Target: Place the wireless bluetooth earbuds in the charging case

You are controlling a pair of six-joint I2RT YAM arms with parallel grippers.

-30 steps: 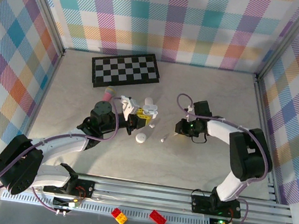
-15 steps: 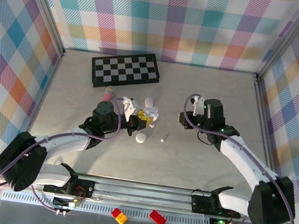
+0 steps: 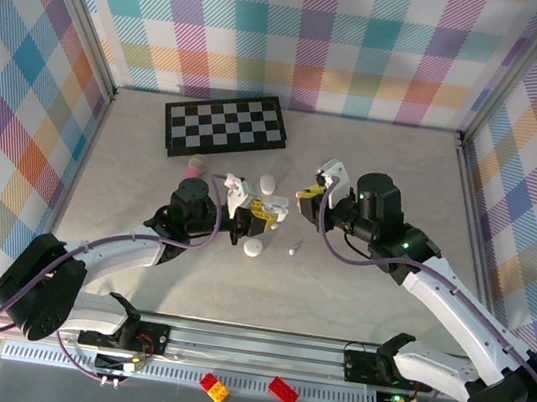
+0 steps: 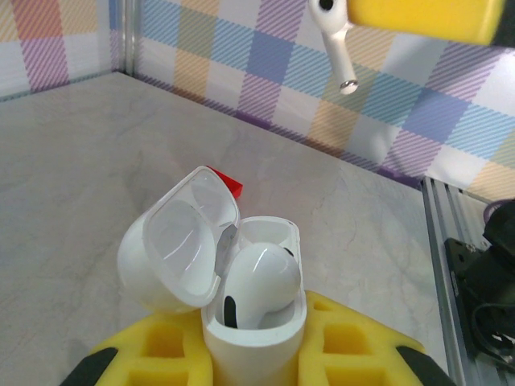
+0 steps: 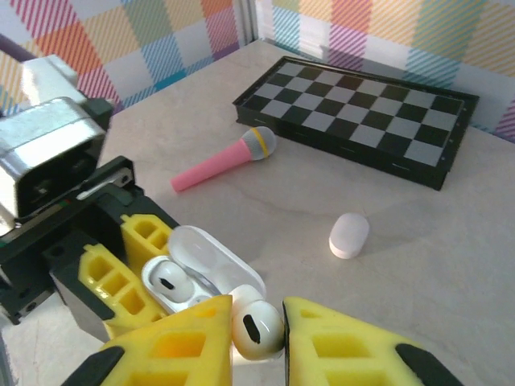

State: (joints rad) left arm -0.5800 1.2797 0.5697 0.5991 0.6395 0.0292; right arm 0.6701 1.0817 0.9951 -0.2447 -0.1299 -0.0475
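– Grey marbled surface, plaid walls. Nearest, a spare earbud (image 3: 294, 249) lies loose. Where's the case?
– Left tool (image 3: 258, 214) is clamped shut on the open charging case (image 4: 256, 347), with a seated earbud (image 4: 259, 277) inside. Above it, the right tool (image 3: 308, 196) pinches the held earbud (image 5: 257, 326) by its head.
– Handling?
– Likely light, rigid, glossy and slippery: grip the head and leave the stem free. No writing is legible.

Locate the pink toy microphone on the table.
In the top view the pink microphone lies left of centre, between the chessboard and the left arm's wrist.
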